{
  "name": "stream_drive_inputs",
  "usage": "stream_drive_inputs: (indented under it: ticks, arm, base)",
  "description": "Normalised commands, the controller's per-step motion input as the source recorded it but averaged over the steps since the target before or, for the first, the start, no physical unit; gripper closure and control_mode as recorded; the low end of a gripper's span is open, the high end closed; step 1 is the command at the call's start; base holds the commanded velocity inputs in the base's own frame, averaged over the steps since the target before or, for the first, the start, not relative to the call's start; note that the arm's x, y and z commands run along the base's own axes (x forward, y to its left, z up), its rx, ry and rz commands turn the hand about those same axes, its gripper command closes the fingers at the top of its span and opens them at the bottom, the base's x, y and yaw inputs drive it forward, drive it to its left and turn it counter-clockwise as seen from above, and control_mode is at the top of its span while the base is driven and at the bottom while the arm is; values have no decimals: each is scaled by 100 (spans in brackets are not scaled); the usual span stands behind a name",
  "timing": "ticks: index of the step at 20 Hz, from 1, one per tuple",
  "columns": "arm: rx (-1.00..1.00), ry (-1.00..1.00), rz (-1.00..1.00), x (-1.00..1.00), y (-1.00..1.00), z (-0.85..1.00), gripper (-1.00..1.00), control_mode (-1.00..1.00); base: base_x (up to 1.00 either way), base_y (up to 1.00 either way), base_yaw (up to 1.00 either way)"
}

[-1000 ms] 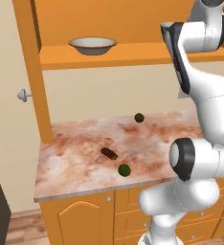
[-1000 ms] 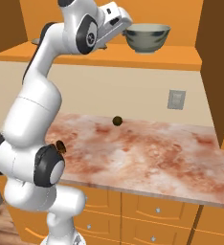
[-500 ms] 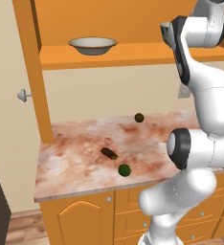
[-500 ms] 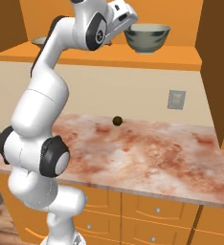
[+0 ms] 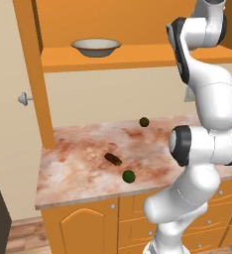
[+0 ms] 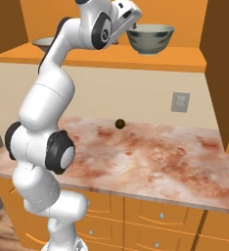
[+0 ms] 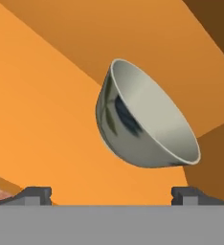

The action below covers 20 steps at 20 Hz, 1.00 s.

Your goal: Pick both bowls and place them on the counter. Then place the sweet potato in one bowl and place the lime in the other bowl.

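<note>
The grey-green glossy bowl (image 6: 149, 38) stands upright on the orange shelf; in the hand view the bowl (image 7: 142, 119) appears rolled on its side, a short way ahead of the fingertips (image 7: 37, 194). My gripper (image 6: 132, 19) hovers just left of that bowl's rim, open and empty, and it touches nothing (image 7: 111, 196). The cream bowl (image 5: 95, 47) with a tan rim sits further left on the same shelf. On the marble counter (image 5: 78, 173) lie the dark brown sweet potato (image 5: 113, 158) and, near the front edge, the green lime (image 5: 129, 176).
A dull olive-brown ball (image 5: 144, 121) rests near the back wall of the counter (image 6: 120, 124). The orange shelf (image 5: 138, 59) has an upright side panel (image 5: 36, 74) at its left. A wall outlet (image 6: 180, 102) is at the right.
The hand has crept a little right toward the grey-green bowl while the arm's lower links swung and straightened. Bowls, sweet potato and lime have not moved.
</note>
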Motion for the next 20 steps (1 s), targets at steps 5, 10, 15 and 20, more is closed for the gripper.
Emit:
stream_drive_inputs:
  ticks: [5, 10, 15, 20]
  arm:
    - [-5, 1, 1, 35, -11, 0, -100, -100]
    - [-2, 6, 1, 22, -3, 0, -100, -100]
    - [-2, 11, 0, 13, 0, 0, -100, -100]
    - [-4, 8, 2, 15, -1, 0, -100, -100]
  base:
    - [0, 0, 0]
    - [0, 0, 0]
    - [0, 0, 0]
    - [0, 0, 0]
